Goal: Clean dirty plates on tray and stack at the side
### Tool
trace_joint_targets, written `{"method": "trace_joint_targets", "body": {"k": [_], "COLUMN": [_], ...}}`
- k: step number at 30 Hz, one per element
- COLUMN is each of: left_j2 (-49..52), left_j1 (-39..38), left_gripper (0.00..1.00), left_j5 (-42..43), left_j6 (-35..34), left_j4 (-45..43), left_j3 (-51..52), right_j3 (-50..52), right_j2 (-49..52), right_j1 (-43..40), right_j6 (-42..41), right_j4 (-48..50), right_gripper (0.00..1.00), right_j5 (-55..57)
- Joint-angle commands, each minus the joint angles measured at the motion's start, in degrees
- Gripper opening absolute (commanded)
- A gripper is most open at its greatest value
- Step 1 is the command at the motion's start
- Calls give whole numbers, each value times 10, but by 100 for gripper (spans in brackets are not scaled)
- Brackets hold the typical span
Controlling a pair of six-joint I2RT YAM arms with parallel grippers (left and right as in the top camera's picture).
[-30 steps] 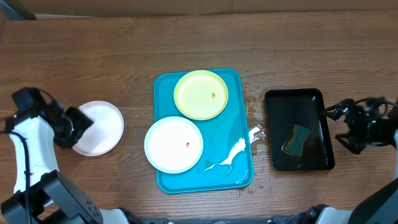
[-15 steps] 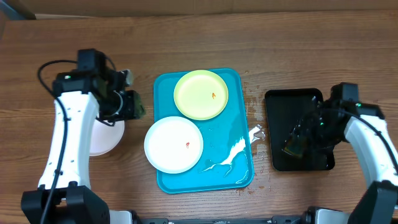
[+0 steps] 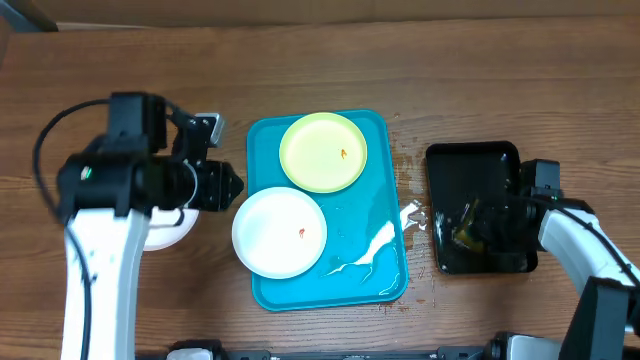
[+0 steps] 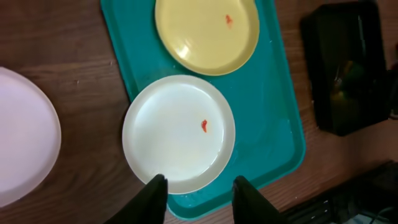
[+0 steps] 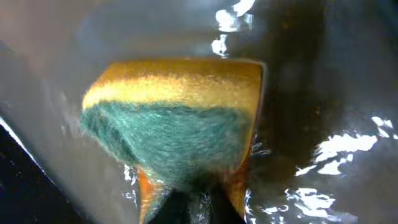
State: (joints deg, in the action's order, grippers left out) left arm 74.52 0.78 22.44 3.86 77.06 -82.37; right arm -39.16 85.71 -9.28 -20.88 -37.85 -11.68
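1. Three plates to find. The yellow-green plate [image 3: 323, 151] sits at the far end of the turquoise tray [image 3: 392, 282], and a white plate [image 3: 279, 232] sits at the near end. The white plate's left edge hangs out over the tray's rim.
2. Each of those two carries one small orange-red speck. The wrist view shows it near the middle of the white plate and toward the right side of the yellow-green one.
3. Your third plate [image 3: 160, 236] lies on the wooden table [image 3: 120, 60] left of the tray. From overhead your left arm covers most of it. The left wrist camera cuts it off at the frame edge.
4. Your left gripper [image 4: 200, 186] has its fingers partly open and empty. In the left wrist view their tips frame the near rim of the white plate. I cannot tell whether they touch it.
5. A white streak [image 3: 375, 245] runs across the tray's near right corner. I cannot make out what it is.
6. Your right gripper [image 5: 189, 208] is down inside the black tray [image 3: 470, 160], right at the green-and-yellow sponge [image 5: 174, 134].
7. That sponge fills the right wrist view above a wet, glinting floor. The fingers are only a dark shape at the bottom edge, so I cannot tell whether they grip it.
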Motion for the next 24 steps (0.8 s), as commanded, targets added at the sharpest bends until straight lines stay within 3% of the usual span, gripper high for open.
{"method": "trace_joint_targets", "body": {"k": [1,2,3,11,12,14,15,16,17,18,19,21,24], "left_j2": [-67,-76,-84,-93,-91,-89,-88,-87,-86,-85,-85,-85,-85], "left_j1": [0,0,-1,-1,-1,-1,-1,-1,-1,0,-1,-1,-1], "left_gripper": [70,89,97,100,100,100,100,100,100,100,100,100,100], "left_j5": [25,24,24,25,25,27,27,26,26,25,24,24,24], "left_j6": [24,24,24,24,24,23,24,24,24,24,24,24,24], "left_j4": [1,2,4,7,7,7,7,7,7,7,7,7,7], "left_j3": [-14,-14,-14,-14,-14,-14,-14,-14,-14,-14,-14,-14,-14], "right_j3": [12,-1,-19,-175,-176,-175,-175,-175,-174,-173,-169,-155,-119], "right_j2": [13,13,13,4,4,5,5,5,5,6,6,6,6], "right_j1": [2,2,2,16,18,18,18,18,18,18,18,18,19], "right_j6": [-1,-1,-1,38,37,37,37,37,37,37,37,37,36], "right_j4": [-4,-19,-39,-200,-200,-193,-186,-176,-171,-170,-167,-151,-113], "right_gripper": [4,4,4,5,13,80,95,90,70,58,54,64,65], "right_j5": [16,16,16,42,41,24,13,6,5,7,7,7,6]}}
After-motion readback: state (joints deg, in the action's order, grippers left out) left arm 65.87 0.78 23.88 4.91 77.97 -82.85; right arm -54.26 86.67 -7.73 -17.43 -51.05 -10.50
